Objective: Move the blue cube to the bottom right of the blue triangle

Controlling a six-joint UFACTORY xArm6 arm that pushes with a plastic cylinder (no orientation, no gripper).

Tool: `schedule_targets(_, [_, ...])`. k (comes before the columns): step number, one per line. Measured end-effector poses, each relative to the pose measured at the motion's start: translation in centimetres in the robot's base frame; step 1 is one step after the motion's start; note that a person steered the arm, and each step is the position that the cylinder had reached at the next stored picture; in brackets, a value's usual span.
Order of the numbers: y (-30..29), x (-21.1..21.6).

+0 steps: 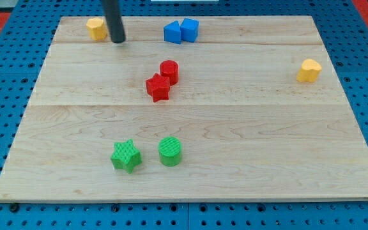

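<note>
The blue cube (190,29) sits near the view's top, touching the right side of the blue triangle (172,32). My tip (118,40) rests on the wooden board at the view's top left, well left of both blue blocks. It stands just right of a yellow block (96,28).
A red cylinder (169,71) and a red star (158,87) touch near the board's middle. A green star (126,156) and a green cylinder (170,151) sit near the view's bottom. A yellow heart (309,70) lies at the right. The board's edge (190,197) runs along the bottom.
</note>
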State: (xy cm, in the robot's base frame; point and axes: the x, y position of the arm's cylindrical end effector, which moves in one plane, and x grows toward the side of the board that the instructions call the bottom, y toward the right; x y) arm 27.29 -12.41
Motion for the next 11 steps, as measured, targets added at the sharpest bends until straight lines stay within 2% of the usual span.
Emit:
schedule_targets(1, [2.4,0.6])
schedule_targets(4, [4.1,0.6])
schedule_targets(5, [3.1,-2.0])
schedule_targets(6, [5.9,-5.5])
schedule_targets(7, [12.8,-6.9])
schedule_targets(8, [15.3,-3.8])
schedule_targets(9, [13.6,0.5])
schedule_targets(10, [14.0,-1.2])
schedule_targets(11, [11.9,-4.5])
